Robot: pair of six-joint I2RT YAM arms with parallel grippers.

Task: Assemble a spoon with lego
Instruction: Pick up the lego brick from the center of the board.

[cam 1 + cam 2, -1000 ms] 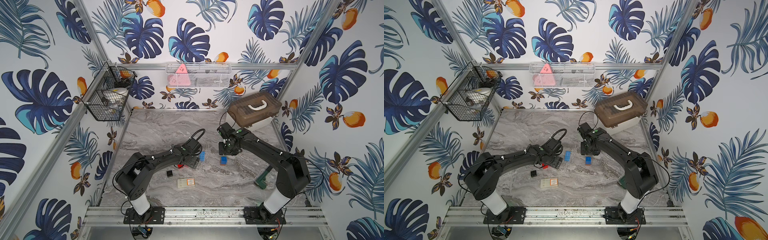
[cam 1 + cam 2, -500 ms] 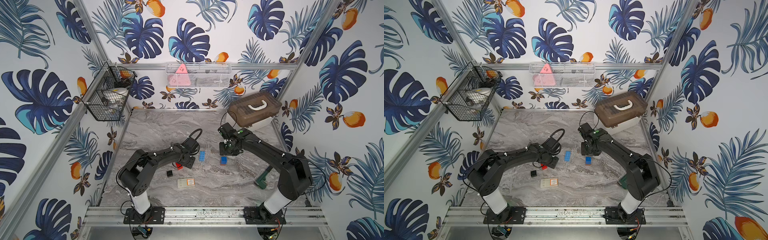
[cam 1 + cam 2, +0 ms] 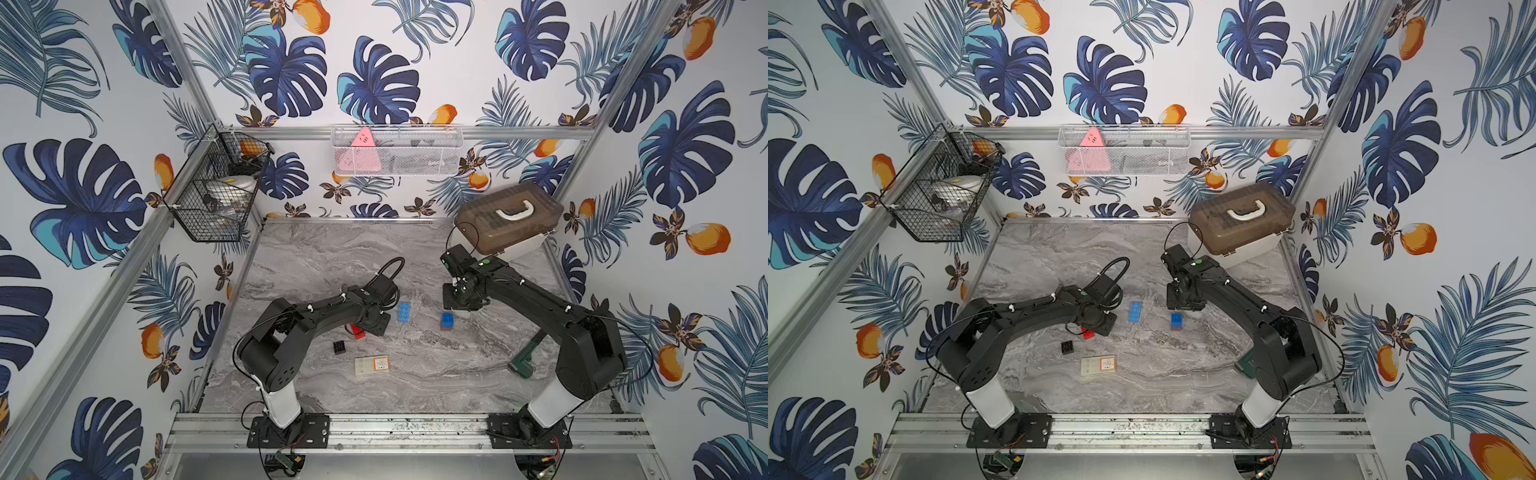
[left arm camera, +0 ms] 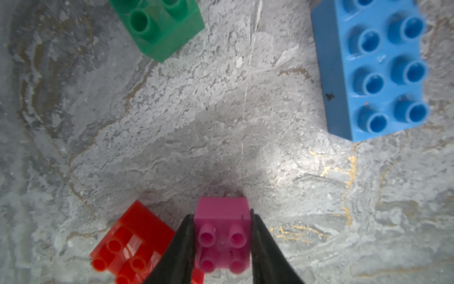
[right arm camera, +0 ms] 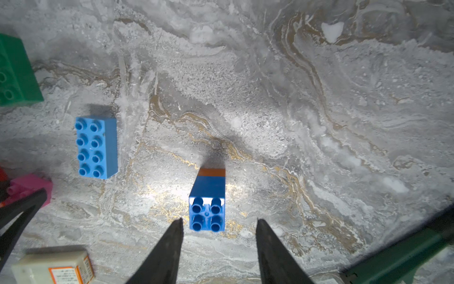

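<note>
No spoon stands assembled; the lego lies as loose bricks mid-table between the two arms. The left gripper (image 4: 221, 217) is clamped on the pink brick (image 4: 222, 236), a small square four-stud block, with the black tapered fingers (image 4: 181, 246) pressed to its two opposite sides. A glossy red brick (image 4: 130, 243) lies just beside it, its edge hidden behind one finger. Farther off are a green brick (image 4: 159, 24), cut by the frame edge, and a long blue brick (image 4: 375, 66) with eight hollow studs and a dark speck on its side. The right gripper (image 5: 218, 221) hovers with its jaws apart over a blue-on-orange stack (image 5: 207, 196), which lies between the tips, touching neither. A black brick (image 3: 339, 346) sits alone nearer the front rail, beside a flat beige box (image 3: 372, 365); the print on its orange label is too small to read. A dark green handled tool (image 3: 525, 357) lies by the right arm. A storage box (image 3: 507, 220) with a brown translucent lid and white handle fills the far corner of the grey marbled table (image 3: 332, 257).
</note>
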